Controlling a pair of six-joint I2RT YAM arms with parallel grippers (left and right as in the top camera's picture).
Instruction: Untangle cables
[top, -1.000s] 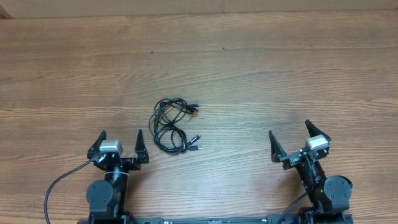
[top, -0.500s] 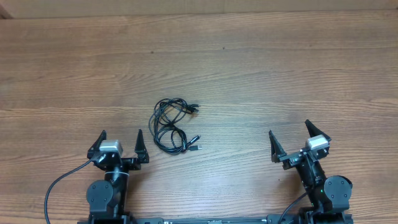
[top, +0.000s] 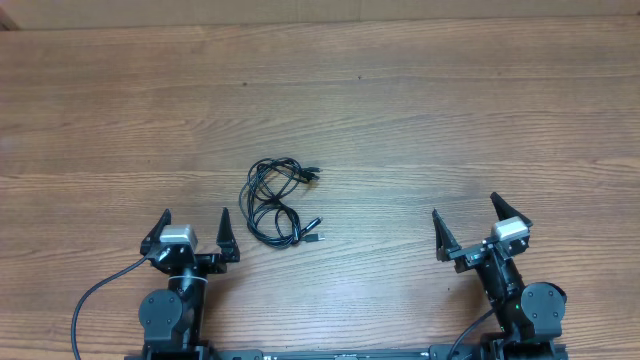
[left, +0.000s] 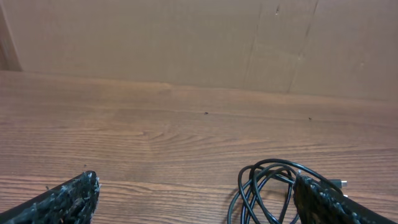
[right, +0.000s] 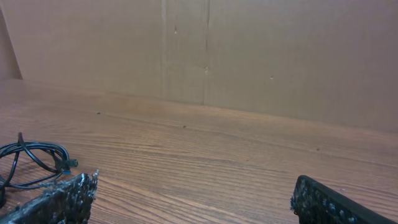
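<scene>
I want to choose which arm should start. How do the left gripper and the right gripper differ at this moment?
The left gripper sits close to the cables, while the right gripper is much farther from them. In the overhead view the left gripper points straight ahead, and the right gripper is turned slightly, with one fingertip ahead of the other. Both are open and hold nothing.

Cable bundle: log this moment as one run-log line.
cables: tangled on table, untouched | left end effector: open, nearer | right end effector: open, farther | step: no grasp yet
</scene>
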